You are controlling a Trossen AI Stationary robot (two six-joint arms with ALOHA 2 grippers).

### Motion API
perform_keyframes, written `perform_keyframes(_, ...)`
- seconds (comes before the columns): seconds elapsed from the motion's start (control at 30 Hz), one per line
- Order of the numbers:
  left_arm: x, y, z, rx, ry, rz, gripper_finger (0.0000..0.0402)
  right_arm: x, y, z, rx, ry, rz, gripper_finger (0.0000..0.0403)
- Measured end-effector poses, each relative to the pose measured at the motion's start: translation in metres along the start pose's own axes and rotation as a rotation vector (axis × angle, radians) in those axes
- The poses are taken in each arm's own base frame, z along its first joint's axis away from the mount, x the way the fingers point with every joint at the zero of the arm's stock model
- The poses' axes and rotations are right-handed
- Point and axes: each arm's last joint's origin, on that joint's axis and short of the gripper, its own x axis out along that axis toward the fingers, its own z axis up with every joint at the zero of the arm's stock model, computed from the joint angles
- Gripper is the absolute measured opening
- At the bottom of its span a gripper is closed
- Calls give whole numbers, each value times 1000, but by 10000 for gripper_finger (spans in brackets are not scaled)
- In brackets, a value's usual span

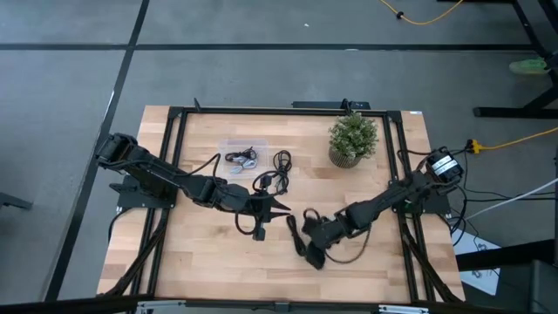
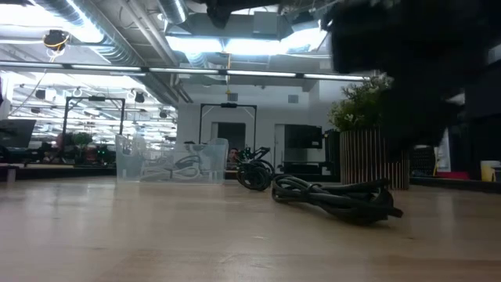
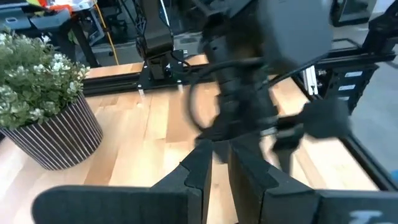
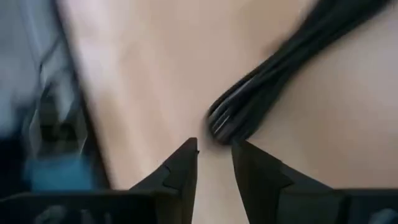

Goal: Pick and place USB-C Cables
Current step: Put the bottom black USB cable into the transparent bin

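Note:
A black coiled USB-C cable (image 1: 294, 232) lies flat on the wood near the table's near edge; it also shows in the low view (image 2: 337, 200). My right gripper (image 1: 309, 251) hovers just over it, narrowly open. In its wrist view the fingertips (image 4: 214, 149) stand just short of the bundle's looped end (image 4: 231, 121), with nothing between them. My left gripper (image 1: 285, 207) hangs at mid-table, pointing at the right arm; its fingers (image 3: 219, 167) are slightly apart and empty. One more black cable rests on the table farther back.
A clear plastic container (image 1: 242, 155) (image 2: 168, 163) at the far middle holds coiled cable. A potted plant (image 1: 353, 139) (image 2: 368, 149) stands at the far right. A black metal frame (image 1: 174, 131) rims the table. Bare wood lies at the near left.

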Motion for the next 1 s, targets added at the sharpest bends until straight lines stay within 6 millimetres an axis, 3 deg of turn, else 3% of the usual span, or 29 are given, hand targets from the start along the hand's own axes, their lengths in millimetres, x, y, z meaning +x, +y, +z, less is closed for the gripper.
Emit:
perform_keyframes(0.17,0,-3,0,-65,5,-87,45,-2,10,-30,-110,235,35,106)
perform_keyframes(0.33,9,-5,-8,-72,15,-95,45,-6,5,-59,54,338,-148,106)
perform_keyframes(0.47,33,-13,-16,-54,42,-144,45,-11,3,-80,178,321,-303,106)
perform_keyframes(0.63,66,-22,-14,152,118,-165,45,-15,6,-97,230,313,-358,106)
perform_keyframes(0.83,87,-24,-12,452,396,-217,45,-19,12,-118,281,311,-379,106)
perform_keyframes(1.0,105,-25,-25,633,577,-267,47,-22,15,-131,319,246,-395,106)
